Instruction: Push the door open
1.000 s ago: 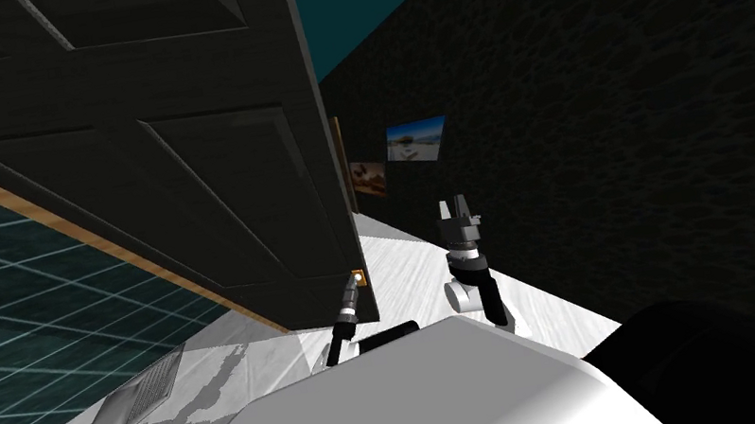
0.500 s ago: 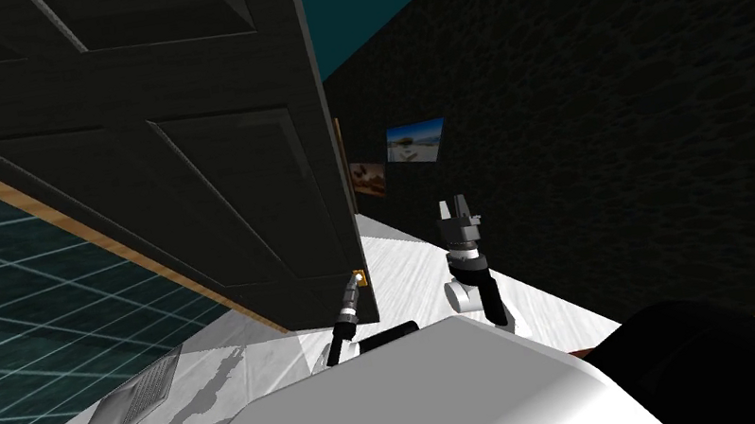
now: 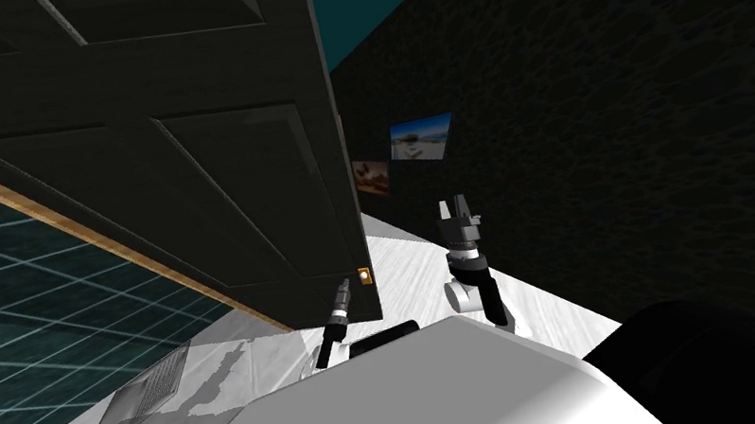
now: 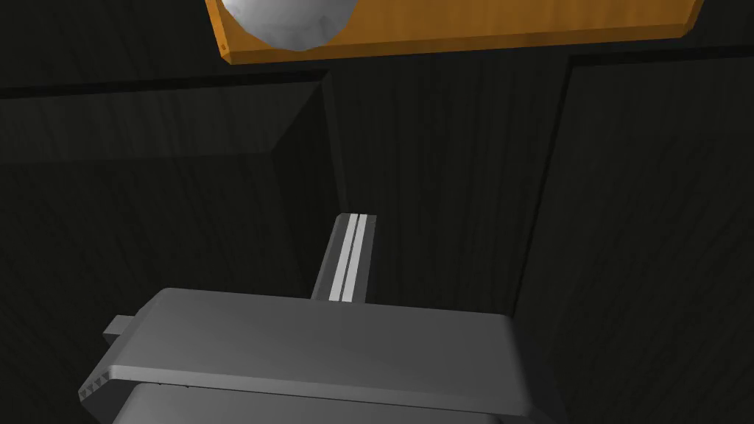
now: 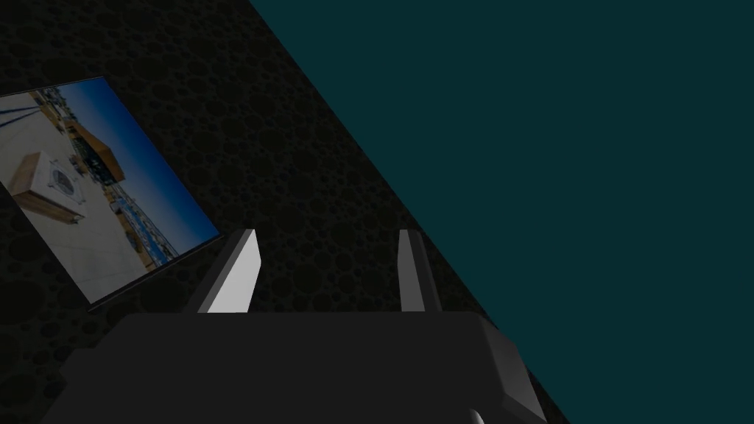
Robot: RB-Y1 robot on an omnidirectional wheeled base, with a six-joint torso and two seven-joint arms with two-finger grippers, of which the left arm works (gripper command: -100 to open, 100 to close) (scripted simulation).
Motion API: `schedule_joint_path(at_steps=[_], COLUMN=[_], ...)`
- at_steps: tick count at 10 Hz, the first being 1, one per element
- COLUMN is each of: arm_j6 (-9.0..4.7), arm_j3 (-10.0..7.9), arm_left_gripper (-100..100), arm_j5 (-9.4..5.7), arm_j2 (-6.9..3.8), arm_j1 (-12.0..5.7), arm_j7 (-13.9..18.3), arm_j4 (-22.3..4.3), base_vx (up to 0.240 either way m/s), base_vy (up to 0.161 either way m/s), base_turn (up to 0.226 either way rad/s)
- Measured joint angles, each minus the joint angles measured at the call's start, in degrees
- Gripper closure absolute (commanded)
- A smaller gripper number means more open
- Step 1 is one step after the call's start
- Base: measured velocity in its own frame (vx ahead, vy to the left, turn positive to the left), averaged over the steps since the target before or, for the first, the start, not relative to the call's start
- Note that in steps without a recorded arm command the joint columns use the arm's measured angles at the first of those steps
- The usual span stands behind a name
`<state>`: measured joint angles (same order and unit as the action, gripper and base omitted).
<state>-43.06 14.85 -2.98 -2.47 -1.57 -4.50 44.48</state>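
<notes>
**Door contact: left jaws closed on nothing, right jaws open**

The dark panelled door [image 3: 194,158] stands ajar at left centre, its free edge toward the right. The left arm [image 3: 333,319] reaches up to that edge. The left jaws are fully closed, fingers [image 4: 352,258] pressed together and holding nothing, tips at the door face near the orange plate [image 4: 456,26] that carries a pale knob [image 4: 291,22]. The right arm [image 3: 471,275] is raised over the white floor [image 3: 412,256], right of the door and apart from it. The right jaws are spread open and empty
</notes>
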Motion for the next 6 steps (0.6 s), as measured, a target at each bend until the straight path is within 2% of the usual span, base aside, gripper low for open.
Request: schedule_joint_path(at_steps=[3,6], arm_j6=[-1.07,-1.72], arm_j3=[-0.53,-0.96], arm_left_gripper=[-100,-100], arm_j5=[-0.63,-1.17], arm_j2=[-2.16,-2.96], arm_j1=[-2.68,-4.76], arm_j7=[0.33,0.52], arm_j4=[-3.47,-5.86], base_vx=[-0.049,-0.036], base_vy=[0.191,0.090], base_turn=[0.016,0.013])
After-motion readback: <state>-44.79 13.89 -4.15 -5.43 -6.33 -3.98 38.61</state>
